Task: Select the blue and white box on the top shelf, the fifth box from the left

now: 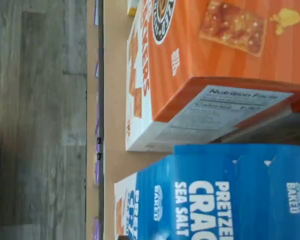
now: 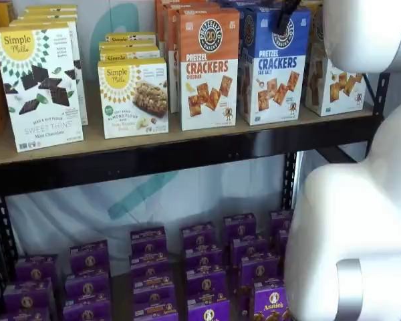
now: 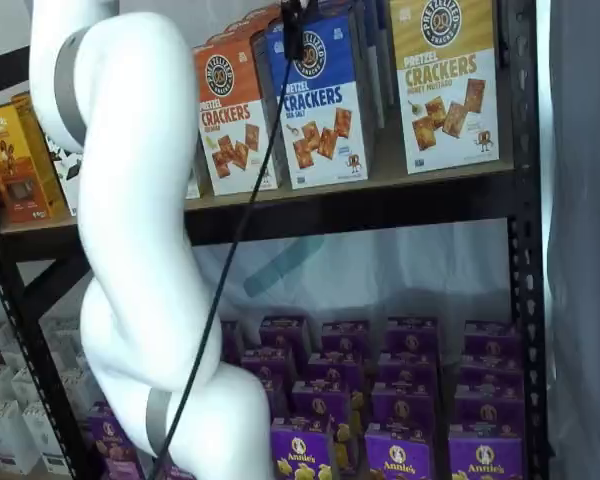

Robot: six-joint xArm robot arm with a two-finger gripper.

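My gripper (image 3: pixel 293 28) hangs at the upper edge in both shelf views, only its black fingers showing, with a cable trailing down beside them. No gap can be made out there, yet the jaws stand spread wide and hold nothing. Right behind and below my fingers stands the blue and white box (image 2: pixel 273 65), upright on the top shelf (image 2: pixel 160 157) — a light-brown board with a thick black front beam and black uprights. Close by its side stands the orange Cheddar box (image 2: pixel 209 68); on its other side, a short way off, is a yellow-topped cracker box (image 3: pixel 447 80).

Behind the shelves hangs a pale sheet with a teal mark. Below, small purple boxes (image 3: pixel 395 395) fill the lower level.

The wrist view alone shows the room's grey wood-plank floor (image 1: pixel 37 120) past the shelf edge, the nutrition panel on the orange box's side, and the blue box's top close beneath the camera. A shelf view alone shows Simple Mills boxes (image 2: pixel 40 83) just past the orange box; my white arm (image 3: pixel 140 250) blocks that stretch in the other.
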